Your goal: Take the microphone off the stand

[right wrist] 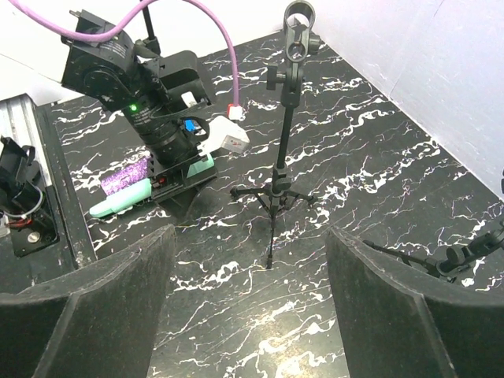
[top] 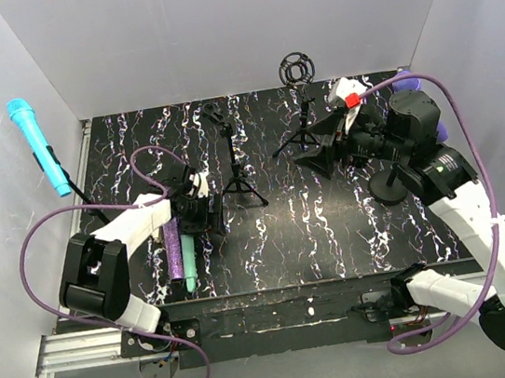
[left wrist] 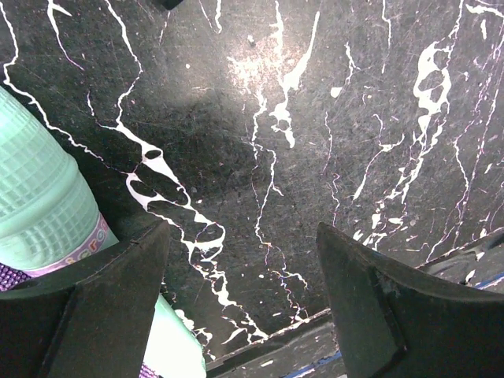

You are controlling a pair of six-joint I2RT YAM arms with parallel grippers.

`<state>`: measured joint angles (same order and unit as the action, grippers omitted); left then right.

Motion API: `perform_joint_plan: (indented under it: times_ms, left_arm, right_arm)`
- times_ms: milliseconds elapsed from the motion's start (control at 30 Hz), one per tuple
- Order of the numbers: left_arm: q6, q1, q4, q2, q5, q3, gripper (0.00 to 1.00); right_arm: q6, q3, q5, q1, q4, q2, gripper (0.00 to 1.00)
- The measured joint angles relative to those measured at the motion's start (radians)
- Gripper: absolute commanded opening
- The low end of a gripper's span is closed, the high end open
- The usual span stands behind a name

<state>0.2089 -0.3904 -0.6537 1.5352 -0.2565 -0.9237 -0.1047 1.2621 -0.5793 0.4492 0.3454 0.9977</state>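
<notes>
The left end effector [left wrist: 240,307] is hovering released over the desk [left wrist: 315,118], with the mint-green microphone [left wrist: 39,197] lying just beside its left finger. The right end effector [right wrist: 252,315] is hanging released, facing the tripod stand [right wrist: 284,134].

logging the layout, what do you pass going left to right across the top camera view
blue microphone on its stand → mint microphone lying flat → empty tripod stand → shock-mount stand
</notes>
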Motion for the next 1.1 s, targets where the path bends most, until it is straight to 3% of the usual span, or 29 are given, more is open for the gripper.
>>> perform_joint_plan:
  times_ms: [233,500,800,967,1100]
  left_arm:
    - [-0.064,0.001,0.025,-0.079,-0.031,-0.001,0.74]
    - [-0.251,0.002,0.395,-0.420,-0.119,0.025,0.63]
    - [-0.312,0.002,0.723,-0.242,-0.201,-0.019,0.46]
    - [-0.320,0.002,0.832,-0.162,-0.212,-0.027,0.36]
    - [-0.321,-0.001,0.901,-0.126,-0.239,-0.050,0.29]
  right_arm:
    - [0.003,-0.036,-0.003,0.000,-0.030,0.048,0.82]
    - [-0.002,-0.035,-0.010,0.000,-0.003,0.074,0.76]
    - [0.043,0.036,0.047,0.000,0.090,0.161,0.73]
    - [0.043,0.064,0.055,0.000,0.162,0.211,0.82]
    - [0.027,0.064,0.058,0.000,0.190,0.211,0.82]
